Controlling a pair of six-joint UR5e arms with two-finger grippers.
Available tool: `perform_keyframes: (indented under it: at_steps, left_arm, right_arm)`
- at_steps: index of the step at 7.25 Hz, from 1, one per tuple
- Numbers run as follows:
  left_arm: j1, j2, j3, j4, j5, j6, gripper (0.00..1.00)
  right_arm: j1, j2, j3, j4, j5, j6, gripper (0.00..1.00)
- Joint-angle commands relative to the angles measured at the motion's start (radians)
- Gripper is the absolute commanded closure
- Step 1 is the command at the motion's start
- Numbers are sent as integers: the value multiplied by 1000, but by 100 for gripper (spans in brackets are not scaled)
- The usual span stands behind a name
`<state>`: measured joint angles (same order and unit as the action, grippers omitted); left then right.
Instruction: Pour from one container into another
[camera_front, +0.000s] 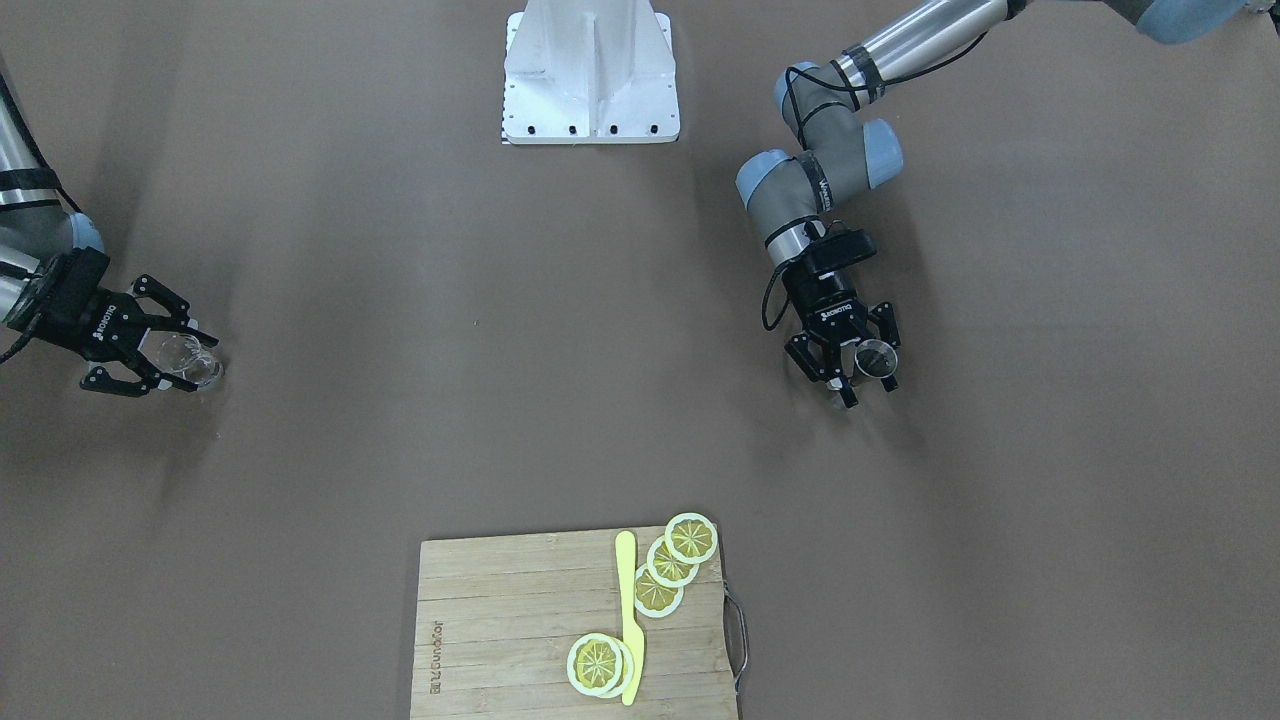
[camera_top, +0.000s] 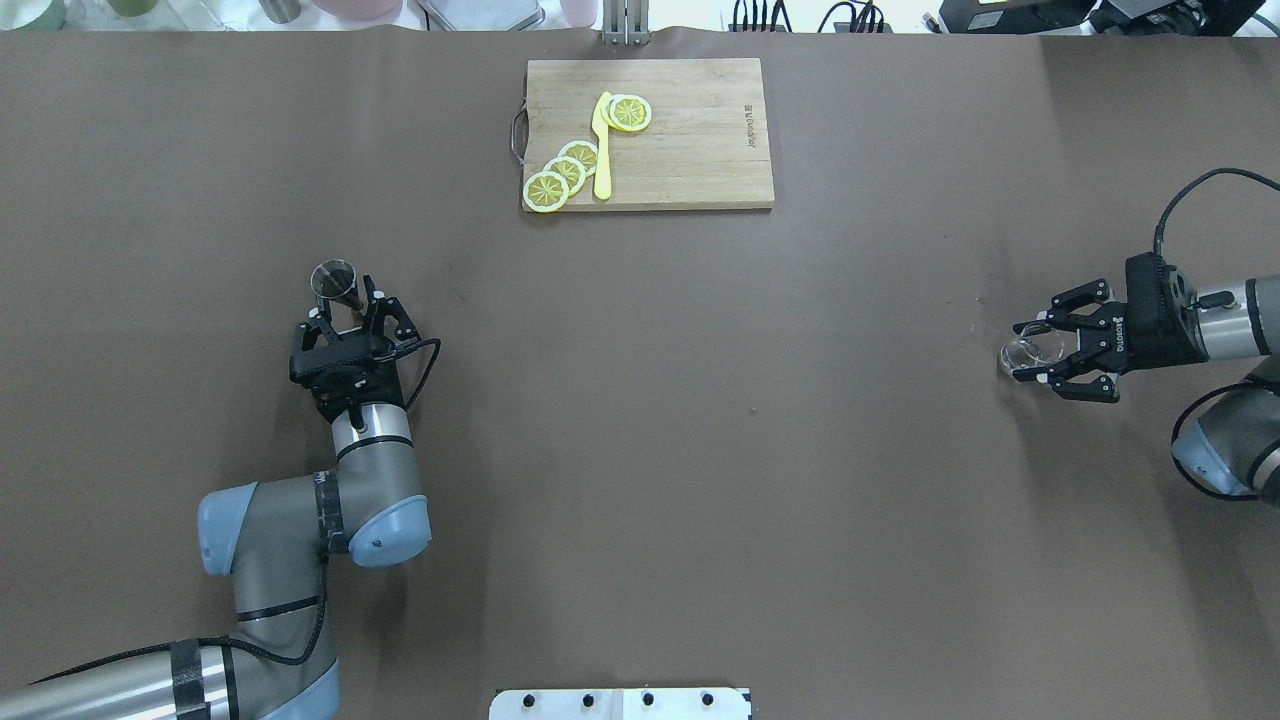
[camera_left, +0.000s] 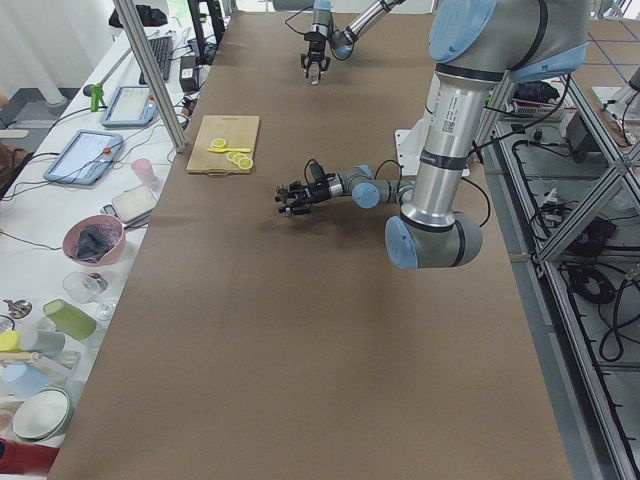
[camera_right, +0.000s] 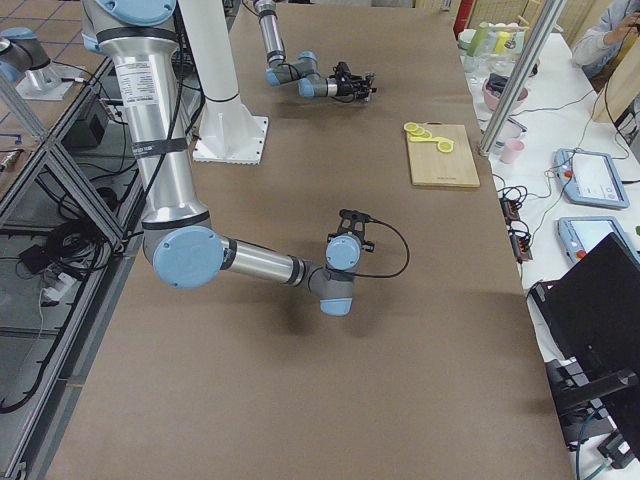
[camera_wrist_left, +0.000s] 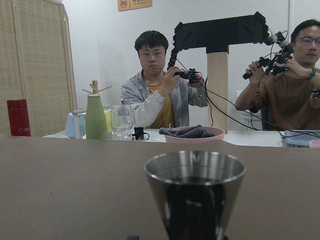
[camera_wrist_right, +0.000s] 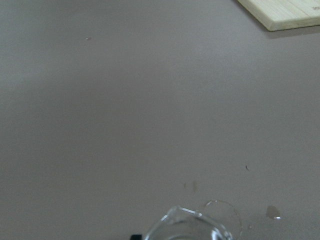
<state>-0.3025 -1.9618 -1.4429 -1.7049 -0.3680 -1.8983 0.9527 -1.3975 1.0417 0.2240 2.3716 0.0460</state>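
In the front-facing view, a matte brown tabletop (camera_front: 560, 350) carries a pale slatted wooden cutting board (camera_front: 500, 620) at its near edge. On the board lie round yellow lemon slices (camera_front: 690, 538) and a slim yellow knife (camera_front: 628, 610). The left arm folds sharply at the wrist. The left gripper (camera_front: 868, 388) lies level and low, open around the jigger (camera_front: 878, 358), a small grey steel cup that stands upright with its round mouth facing up. Far across the tabletop, the right gripper (camera_front: 188, 364) slants downward, its black fingers closed on the glass (camera_front: 192, 366), which is short, clear and thick-based.

From overhead, we see the left gripper pointing away from the robot. The right gripper points inward from the tabletop's right end. Both cups are well apart from the board.

The left wrist view shows the jigger's polished upper cone filling the lower middle, with its rim level and its inside dark.

The right wrist view shows only the glass's clear rim at the bottom edge, above plain brown surface. A corner of the board sits at the top right.
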Motion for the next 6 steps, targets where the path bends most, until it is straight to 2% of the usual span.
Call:
perform_keyframes:
  at_steps: [1,2,3,5,6]
  left_arm:
    - [-1,0,-1,-7,0,-1,48]
    - [-1,0,-1,-9,0,-1,53]
    - [-1,0,-1,-9,0,-5,56]
    - [-3,1,-1,-10,-3,-10,57]
    - [-4,1,-4,-10,-3,-10,65]
  right_arm:
    - [0,-2,3,0,0,0,67]
    - [0,0,3,0,0,0,85]
    - [1,0,12,-6,3,0,86]
    - [8,0,49,-44,8,11,94]
    - [18,0,94,-99,12,17,94]
